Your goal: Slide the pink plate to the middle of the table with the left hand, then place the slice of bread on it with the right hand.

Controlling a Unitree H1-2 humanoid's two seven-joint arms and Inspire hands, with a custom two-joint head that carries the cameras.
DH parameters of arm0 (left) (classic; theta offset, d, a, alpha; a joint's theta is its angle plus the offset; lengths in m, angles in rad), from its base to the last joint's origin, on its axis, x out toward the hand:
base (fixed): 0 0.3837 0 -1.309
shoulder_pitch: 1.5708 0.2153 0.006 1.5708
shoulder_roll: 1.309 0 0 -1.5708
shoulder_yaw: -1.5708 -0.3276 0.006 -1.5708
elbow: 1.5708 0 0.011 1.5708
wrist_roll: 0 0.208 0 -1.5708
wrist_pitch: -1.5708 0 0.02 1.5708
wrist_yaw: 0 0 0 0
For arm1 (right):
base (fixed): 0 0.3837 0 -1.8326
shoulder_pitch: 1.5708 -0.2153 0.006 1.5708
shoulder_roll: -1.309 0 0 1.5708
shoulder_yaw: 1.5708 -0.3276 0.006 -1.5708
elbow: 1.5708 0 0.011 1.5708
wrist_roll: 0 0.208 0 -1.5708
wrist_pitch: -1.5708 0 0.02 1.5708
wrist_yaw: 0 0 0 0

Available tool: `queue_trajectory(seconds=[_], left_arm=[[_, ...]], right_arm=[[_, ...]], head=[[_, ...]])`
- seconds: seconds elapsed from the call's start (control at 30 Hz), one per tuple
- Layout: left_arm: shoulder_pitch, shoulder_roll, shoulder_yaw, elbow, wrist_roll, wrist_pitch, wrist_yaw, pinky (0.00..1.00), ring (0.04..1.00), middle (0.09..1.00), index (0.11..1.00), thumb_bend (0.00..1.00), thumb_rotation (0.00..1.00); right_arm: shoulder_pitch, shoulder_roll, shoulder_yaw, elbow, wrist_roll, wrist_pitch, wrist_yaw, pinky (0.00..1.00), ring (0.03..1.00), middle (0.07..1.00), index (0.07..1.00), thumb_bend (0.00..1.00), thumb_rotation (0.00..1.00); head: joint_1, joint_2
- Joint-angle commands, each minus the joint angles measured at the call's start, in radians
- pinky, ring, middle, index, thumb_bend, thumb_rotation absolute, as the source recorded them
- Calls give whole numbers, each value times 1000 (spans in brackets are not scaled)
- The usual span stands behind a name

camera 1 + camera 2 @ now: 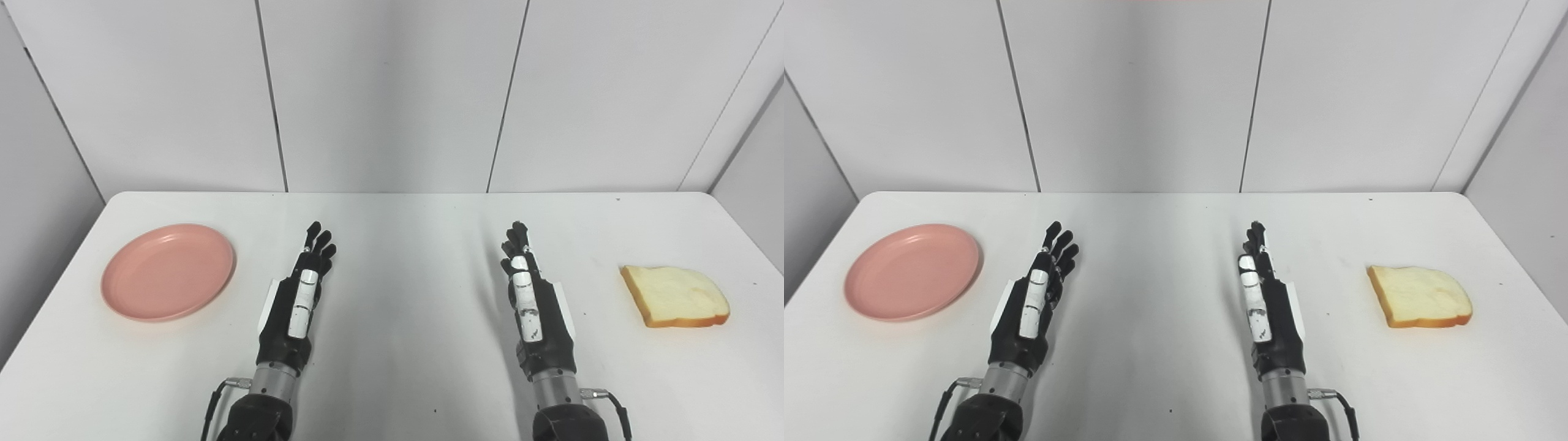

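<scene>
In the left eye view, one pink plate [168, 271] lies flat on the white table [404, 245] at about 9 o'clock from the table's middle, near the left edge and not at the centre. It is round, so it has no long axis; the camera angle makes it look like an oval stretched left to right. One slice of bread [675, 296] lies flat at about 3 o'clock, well apart from the plate. Its long axis runs left to right, with a squared corner pointing toward 10 o'clock and the browner crust along its near and left edges. Two hands are in view. The left hand [298, 300] is released and holds nothing, its fingers straight and pointing toward 12 o'clock, slightly to 1. It is near the plate but apart from it. The right hand [531, 300] is likewise empty, its fingers extended toward 12 o'clock. Both hands are seen edge-on, so the palms are hidden. The forearms are cut off by the bottom edge.

In the right eye view, the same plate [912, 271], bread [1421, 297], left hand [1032, 303] and right hand [1265, 303] appear, all shifted leftward. The right hand's fingers overlap one another here and are hard to separate. Whether either hand touches the tabletop cannot be told.
</scene>
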Motion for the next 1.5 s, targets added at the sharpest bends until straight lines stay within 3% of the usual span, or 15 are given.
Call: queue_trajectory(seconds=[0.0,0.93,1.23,1.33,1.47], left_arm=[[-32,-8,-4,-30,4,-18,2,980,959,978,985,652,1000],[-36,-9,-6,-17,11,-24,8,967,958,973,979,659,999],[-41,-45,-30,14,78,-34,55,935,942,952,956,674,999],[-52,-53,-47,46,115,-48,70,914,938,951,956,668,1000],[-61,-79,-57,66,133,-29,88,915,938,941,949,670,1000]], right_arm=[[-25,1,3,-11,-5,-41,-2,1000,996,1000,1000,486,1000],[-22,1,0,-13,0,-28,1,1000,993,1000,1000,505,1000],[-25,-35,-18,-23,34,-27,20,1000,1000,1000,1000,427,1000],[-30,-52,-34,-7,76,-38,36,1000,1000,1000,1000,442,1000],[-32,-72,-45,0,103,-40,45,1000,1000,1000,1000,446,1000]], head=[[0,0],[15,-5],[168,-33],[254,-50],[317,-66]])
